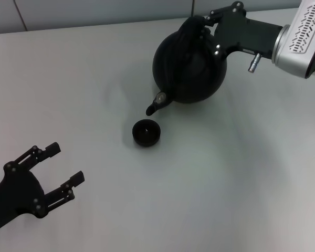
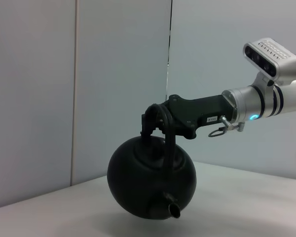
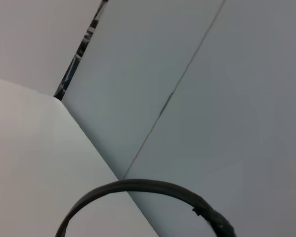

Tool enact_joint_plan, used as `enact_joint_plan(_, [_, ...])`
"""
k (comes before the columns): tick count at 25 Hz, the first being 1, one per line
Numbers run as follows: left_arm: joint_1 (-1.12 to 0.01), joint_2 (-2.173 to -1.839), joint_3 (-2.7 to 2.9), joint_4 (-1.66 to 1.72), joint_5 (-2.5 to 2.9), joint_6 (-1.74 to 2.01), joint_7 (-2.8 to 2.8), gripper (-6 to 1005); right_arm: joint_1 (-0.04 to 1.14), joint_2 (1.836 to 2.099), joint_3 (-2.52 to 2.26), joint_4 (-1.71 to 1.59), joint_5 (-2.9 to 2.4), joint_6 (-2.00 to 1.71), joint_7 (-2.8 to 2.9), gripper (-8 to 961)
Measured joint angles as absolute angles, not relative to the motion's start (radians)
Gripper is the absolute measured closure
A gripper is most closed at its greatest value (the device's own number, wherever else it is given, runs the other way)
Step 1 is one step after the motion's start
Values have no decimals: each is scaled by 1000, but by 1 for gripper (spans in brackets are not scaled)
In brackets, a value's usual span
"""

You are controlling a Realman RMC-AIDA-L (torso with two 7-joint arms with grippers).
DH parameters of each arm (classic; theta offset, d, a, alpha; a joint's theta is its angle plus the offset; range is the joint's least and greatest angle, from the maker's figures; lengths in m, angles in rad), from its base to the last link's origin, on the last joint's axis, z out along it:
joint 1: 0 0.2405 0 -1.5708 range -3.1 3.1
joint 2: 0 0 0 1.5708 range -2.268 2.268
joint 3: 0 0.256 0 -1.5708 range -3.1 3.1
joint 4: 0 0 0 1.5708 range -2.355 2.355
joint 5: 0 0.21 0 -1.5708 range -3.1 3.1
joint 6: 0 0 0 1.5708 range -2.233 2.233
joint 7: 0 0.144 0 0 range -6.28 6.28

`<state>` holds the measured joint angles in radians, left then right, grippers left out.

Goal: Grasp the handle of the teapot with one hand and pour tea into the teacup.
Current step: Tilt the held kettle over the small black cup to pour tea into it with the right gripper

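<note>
Above the teacup (image 1: 146, 132) — teapot (image 1: 189, 65) tilted, handle (image 2: 160, 123) clenched in right tool (image 1: 202, 26) — left tool (image 1: 58, 170) released; no legible writing.

Black left tool (image 1: 60, 170); black right tool (image 1: 202, 26), silver vented forearm (image 1: 302, 29).

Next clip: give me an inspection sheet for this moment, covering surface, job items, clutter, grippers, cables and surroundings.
Surface: pale table, bare where visible.
Teapot: lifted off the table and tilted, spout down toward the teacup.
Handle: held by the right gripper.
Teacup: upright on the table, just below the spout; contents cannot be told.
Clutter: nothing seen.
Left gripper: open, idle over the near left of the table.
Right gripper: shut on the handle.
Cables: nothing seen.
Surroundings: plain wall panels behind the table.
</note>
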<state>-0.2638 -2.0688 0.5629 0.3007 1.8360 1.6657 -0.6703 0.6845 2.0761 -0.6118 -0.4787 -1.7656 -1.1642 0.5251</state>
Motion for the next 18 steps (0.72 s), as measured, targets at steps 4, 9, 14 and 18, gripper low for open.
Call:
enact_joint_plan(4, [-265, -2070, 563, 300, 1836, 1666, -670, 197, 691, 2077, -613, -479, -1766, -1164, 507, 876])
enact_joint_plan(9, [-269, -2070, 563, 299, 1835, 1670, -674, 198, 696, 2078, -615, -478, -1765, -1168, 468, 875])
enact_joint_plan(14, [-276, -2071, 563, 285, 1835, 1668, -671, 198, 697, 2078, -637, -475, -1764, -1170, 438, 875])
enact_joint_plan(18, [-278, -2071, 563, 284, 1834, 1666, -670, 198, 695, 2080, -653, -477, -1764, -1172, 425, 876])
